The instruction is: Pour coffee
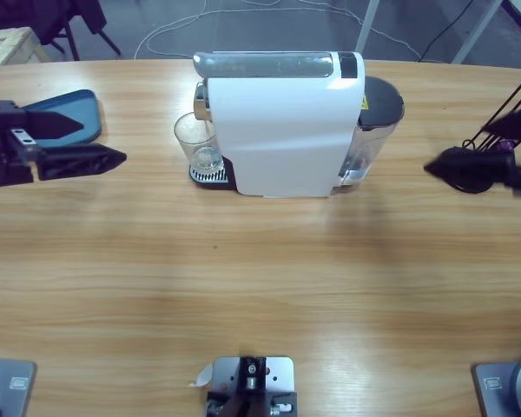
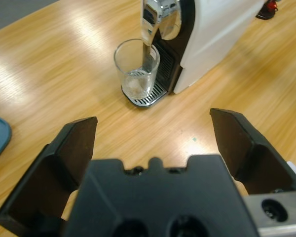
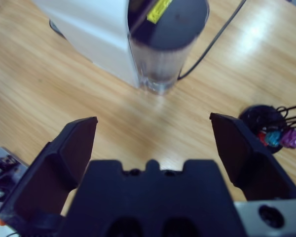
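A white coffee machine [image 1: 286,130] stands at the back middle of the table, its silver spout [image 2: 155,19] at its left end. Under the spout, a clear glass [image 1: 200,143] [image 2: 136,69] stands upright on the drip tray [image 2: 148,96]; I see no coffee in it. My left gripper [image 1: 100,139] [image 2: 153,118] is at the table's left side, pointing at the glass from a distance, open and holding nothing. My right gripper [image 3: 153,121] is open and holding nothing, and looks down on the machine's water tank [image 3: 163,44] [image 1: 378,122]. In the high view it shows at the right edge.
A blue tray [image 1: 74,113] lies at the far left, beside the left gripper. A black wire stand [image 1: 464,169] [image 3: 266,126] holding coloured capsules stands right of the machine. A black cable [image 3: 212,44] runs from behind the tank. Bare wood stretches in front of the machine.
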Tool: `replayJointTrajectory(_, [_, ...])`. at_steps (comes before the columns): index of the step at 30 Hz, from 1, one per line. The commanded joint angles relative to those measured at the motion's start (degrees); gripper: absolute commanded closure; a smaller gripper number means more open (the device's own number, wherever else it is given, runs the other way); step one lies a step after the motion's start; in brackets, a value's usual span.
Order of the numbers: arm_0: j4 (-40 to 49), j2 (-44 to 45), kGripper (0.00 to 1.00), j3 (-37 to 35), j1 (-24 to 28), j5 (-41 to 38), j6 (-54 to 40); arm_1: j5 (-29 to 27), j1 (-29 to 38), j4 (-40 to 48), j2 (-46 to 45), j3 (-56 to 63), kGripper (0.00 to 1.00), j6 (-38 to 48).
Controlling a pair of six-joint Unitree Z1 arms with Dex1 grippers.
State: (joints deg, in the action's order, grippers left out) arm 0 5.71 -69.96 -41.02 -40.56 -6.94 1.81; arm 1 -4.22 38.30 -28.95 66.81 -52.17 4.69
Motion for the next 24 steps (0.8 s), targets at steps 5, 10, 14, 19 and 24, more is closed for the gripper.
replayJointTrajectory(5, [0.39, 1.89, 0.0, 2.77, -0.31, -1.67, -1.12, -1.23, 0.46, 12.33, -11.62, 17.81, 0.0, -3.19])
replayJointTrajectory(10, [0.53, 3.02, 0.0, 3.72, -0.35, -1.76, -1.54, -1.37, 0.55, 14.94, -11.88, 20.02, 0.0, -2.67])
replayJointTrajectory(14, [0.69, 4.09, 0.0, 4.67, -0.33, -1.67, -1.79, -2.0, 0.55, 16.46, -12.99, 21.29, 0.0, -1.72])
replayJointTrajectory(19, [0.71, 3.46, 0.0, 4.88, -0.31, -1.72, -2.72, -1.93, 0.55, 16.73, -12.76, 21.52, 0.0, -0.66])
replayJointTrajectory(24, [0.67, 2.93, 0.0, 5.06, -0.33, -1.67, -3.11, -1.53, 0.55, 16.73, -12.36, 21.64, 0.0, -0.49])
